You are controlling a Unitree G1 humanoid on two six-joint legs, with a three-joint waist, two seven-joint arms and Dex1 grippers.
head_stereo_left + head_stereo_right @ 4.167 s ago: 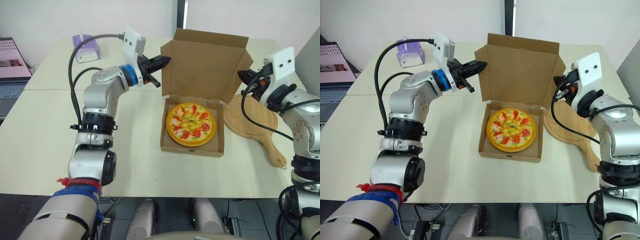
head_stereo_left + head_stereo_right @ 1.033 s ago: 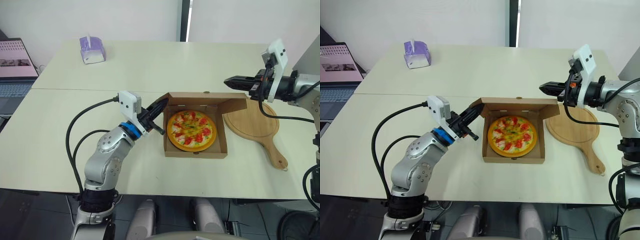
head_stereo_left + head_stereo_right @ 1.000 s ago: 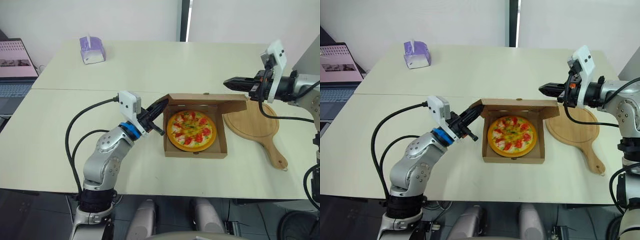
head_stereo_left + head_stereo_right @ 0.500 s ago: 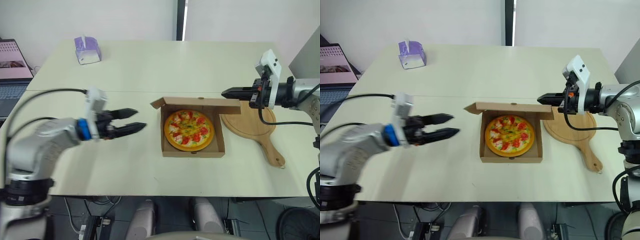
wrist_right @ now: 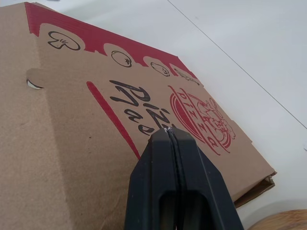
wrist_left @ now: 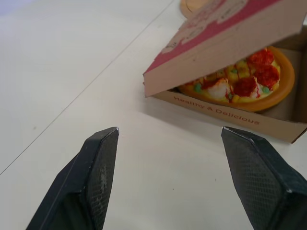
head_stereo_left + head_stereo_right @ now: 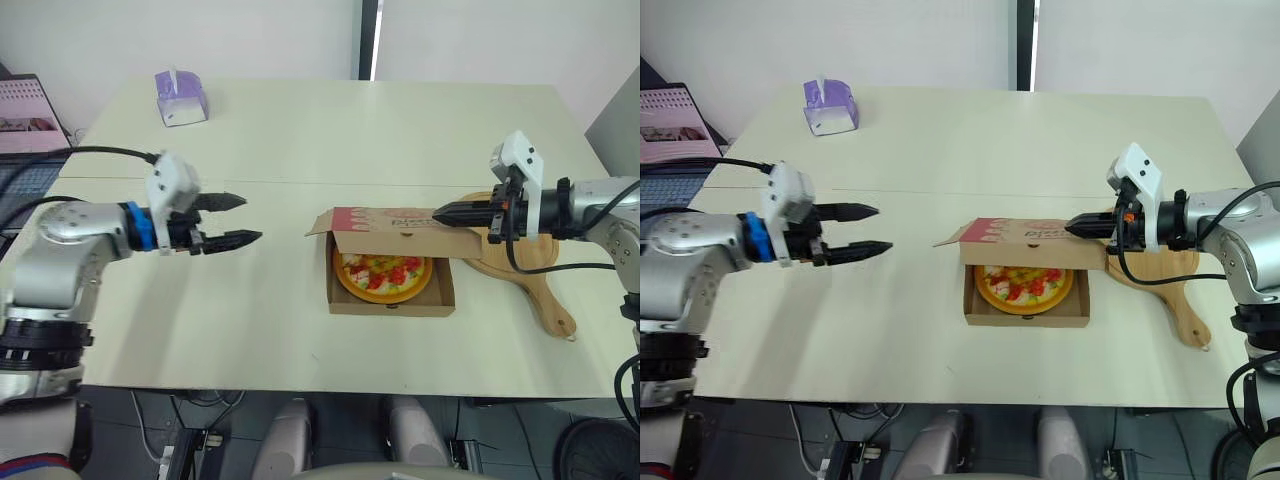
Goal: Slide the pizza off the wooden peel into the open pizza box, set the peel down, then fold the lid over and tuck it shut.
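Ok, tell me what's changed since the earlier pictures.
The lid has folded from upright down over the pizza, not yet tucked. The right gripper, shut, moved over its top; the left gripper, open, pulled away to the left. Pizza, box and peel stayed put.

I had bright, even room light over the table [image 7: 300, 140]; the half-folded lid [image 7: 395, 222] of the pizza box [image 7: 390, 303] threw soft shade across the pizza [image 7: 385, 279] beneath it, darkest toward the box's far wall.
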